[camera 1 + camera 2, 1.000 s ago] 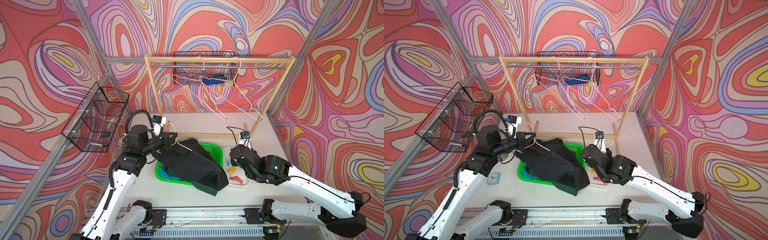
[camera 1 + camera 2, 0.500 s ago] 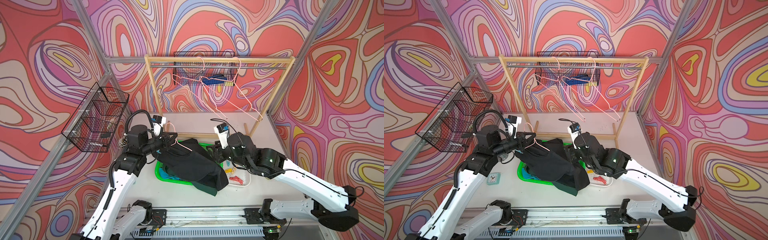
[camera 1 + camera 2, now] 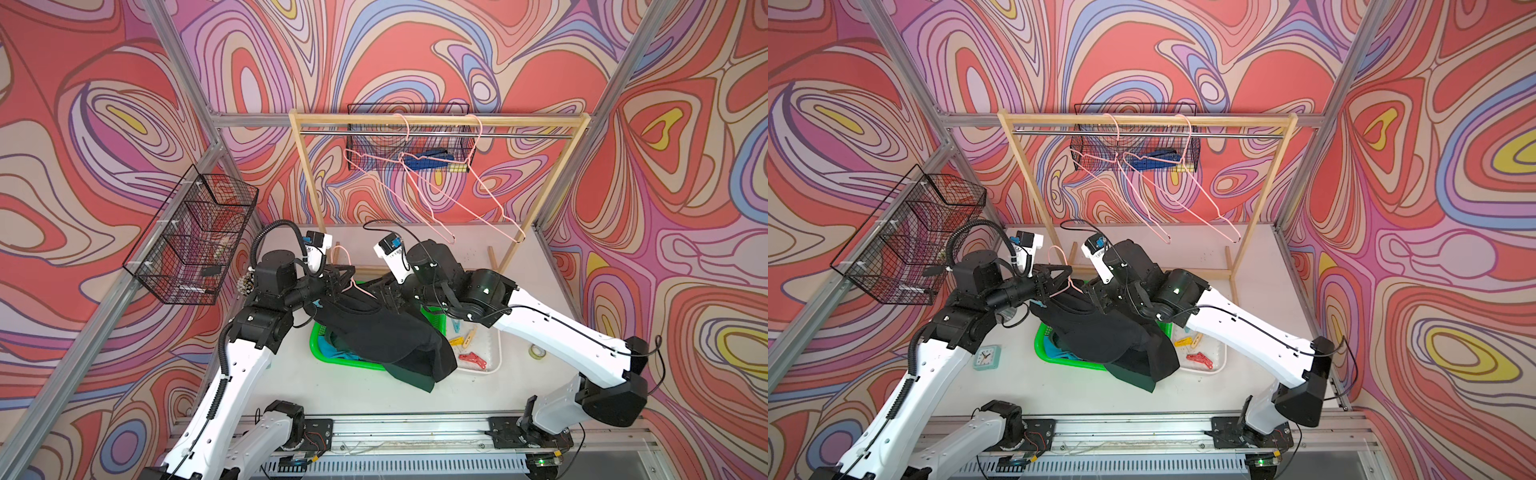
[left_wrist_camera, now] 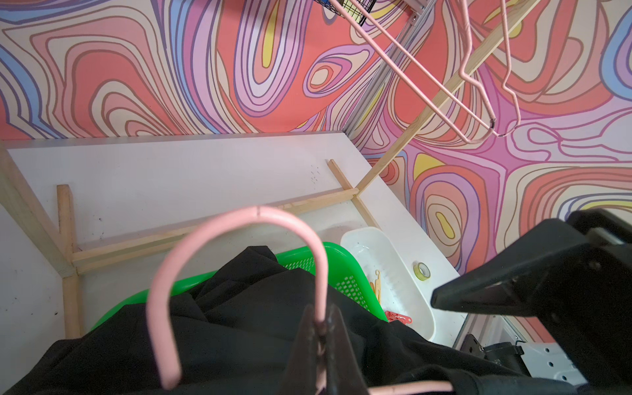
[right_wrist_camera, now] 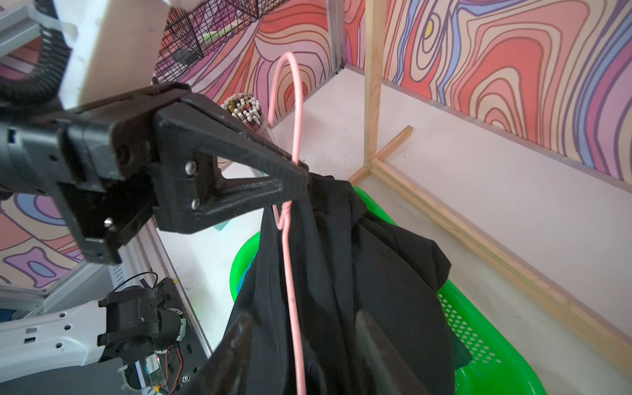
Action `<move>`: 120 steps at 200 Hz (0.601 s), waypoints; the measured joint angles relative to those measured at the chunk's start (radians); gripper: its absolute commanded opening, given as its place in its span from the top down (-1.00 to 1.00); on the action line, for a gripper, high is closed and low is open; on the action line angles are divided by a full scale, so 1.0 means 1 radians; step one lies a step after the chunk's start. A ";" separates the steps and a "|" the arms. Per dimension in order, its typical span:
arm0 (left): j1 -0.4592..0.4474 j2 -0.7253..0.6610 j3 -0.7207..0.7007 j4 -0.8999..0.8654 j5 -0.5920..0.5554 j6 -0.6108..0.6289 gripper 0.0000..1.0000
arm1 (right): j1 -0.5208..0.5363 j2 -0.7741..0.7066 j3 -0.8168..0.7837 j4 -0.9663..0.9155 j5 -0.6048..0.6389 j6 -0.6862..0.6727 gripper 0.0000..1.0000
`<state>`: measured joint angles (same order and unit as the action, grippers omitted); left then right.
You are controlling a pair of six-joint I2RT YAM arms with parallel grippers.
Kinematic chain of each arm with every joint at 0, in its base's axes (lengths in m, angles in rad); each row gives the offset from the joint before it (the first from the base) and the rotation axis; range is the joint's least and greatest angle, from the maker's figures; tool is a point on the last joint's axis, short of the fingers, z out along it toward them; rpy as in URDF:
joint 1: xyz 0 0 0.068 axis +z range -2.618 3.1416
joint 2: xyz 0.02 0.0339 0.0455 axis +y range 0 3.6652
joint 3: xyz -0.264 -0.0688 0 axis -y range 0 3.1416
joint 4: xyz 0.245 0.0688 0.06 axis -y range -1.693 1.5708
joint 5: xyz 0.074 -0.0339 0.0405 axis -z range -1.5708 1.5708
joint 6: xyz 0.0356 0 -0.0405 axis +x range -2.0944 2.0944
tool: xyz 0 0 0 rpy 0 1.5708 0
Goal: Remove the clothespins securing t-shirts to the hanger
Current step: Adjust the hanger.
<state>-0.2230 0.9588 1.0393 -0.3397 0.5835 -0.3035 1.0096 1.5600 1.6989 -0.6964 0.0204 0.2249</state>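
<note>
Clamped tight, the left fingers (image 4: 305, 352) gripped the pink hanger (image 4: 260, 212) by its neck at lower centre, so the black t-shirt (image 3: 374, 328) hung above the green basket (image 3: 316, 336). The right fingers (image 5: 379, 352), parted, straddled the hanger wire low in the frame, closing on it and the shirt. Freed clothespins (image 3: 471, 358) lay in the white tray (image 3: 486, 340) at right.

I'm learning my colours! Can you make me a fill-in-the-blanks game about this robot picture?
The left tool grips a hanger coloured ____. The shirt on that hanger is ____. The basket under it is ____. Loose clothespins lie in a ____ tray.
Missing words: pink, black, green, white.
</note>
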 measured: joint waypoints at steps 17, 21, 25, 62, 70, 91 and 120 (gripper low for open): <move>0.000 0.000 -0.001 0.002 0.002 -0.003 1.00 | 0.000 0.044 0.025 -0.002 -0.014 -0.006 0.11; 0.000 0.000 -0.001 0.003 0.003 -0.004 1.00 | 0.000 0.055 0.030 -0.002 -0.018 -0.008 0.12; 0.000 0.001 -0.002 0.005 0.003 -0.004 1.00 | 0.000 0.066 0.037 -0.004 -0.021 -0.010 0.14; 0.000 0.010 -0.002 0.015 0.011 -0.008 1.00 | 0.000 0.156 0.087 -0.008 -0.032 -0.012 0.21; 0.000 0.010 -0.003 0.016 0.011 -0.009 1.00 | 0.000 0.170 0.092 -0.006 -0.037 -0.014 0.24; 0.000 0.011 -0.003 0.017 0.011 -0.012 1.00 | 0.000 0.199 0.108 -0.006 -0.055 -0.016 0.29; 0.000 0.011 -0.004 0.018 0.015 -0.014 1.00 | 0.000 0.229 0.134 0.008 -0.069 -0.022 0.47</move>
<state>-0.2230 0.9695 1.0355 -0.3214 0.5983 -0.3176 1.0096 1.7893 1.8328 -0.6888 -0.0486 0.2031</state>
